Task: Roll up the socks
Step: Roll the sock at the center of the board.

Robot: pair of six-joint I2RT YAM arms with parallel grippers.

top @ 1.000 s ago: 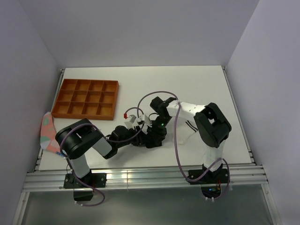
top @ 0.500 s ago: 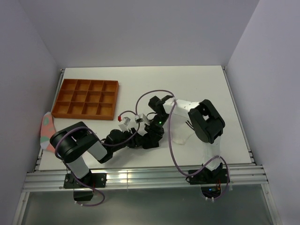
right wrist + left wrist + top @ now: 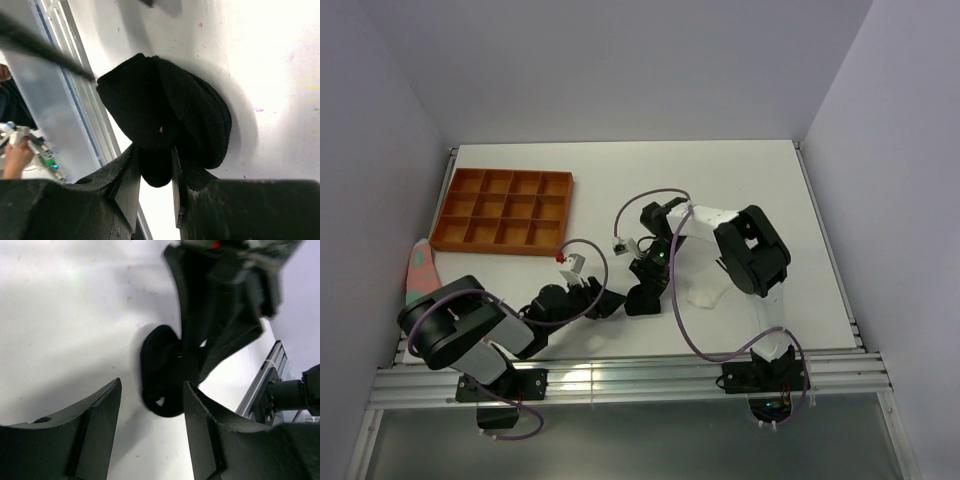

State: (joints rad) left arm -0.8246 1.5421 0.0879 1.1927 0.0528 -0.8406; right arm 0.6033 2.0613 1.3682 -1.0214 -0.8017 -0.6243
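Observation:
The black sock (image 3: 642,298) is bunched into a roll on the table's near middle. My right gripper (image 3: 648,285) comes down on it from behind. In the right wrist view the gripper (image 3: 155,167) is shut on a fold of the black sock (image 3: 165,110). My left gripper (image 3: 603,303) lies low just left of the roll. In the left wrist view that gripper (image 3: 152,387) is open, and the black roll (image 3: 160,372) sits at its tips without touching either finger. The white sock (image 3: 705,292) lies pale beside the right arm, its stripes partly showing.
An orange compartment tray (image 3: 505,210) stands at the back left. A pink fabric piece with teal patches (image 3: 420,272) hangs at the table's left edge. A metal rail (image 3: 640,378) runs along the near edge. Purple cables loop over both arms.
My left gripper has opened wider and drawn back to the left, away from the black roll. The right gripper stays shut on the roll and has barely moved.

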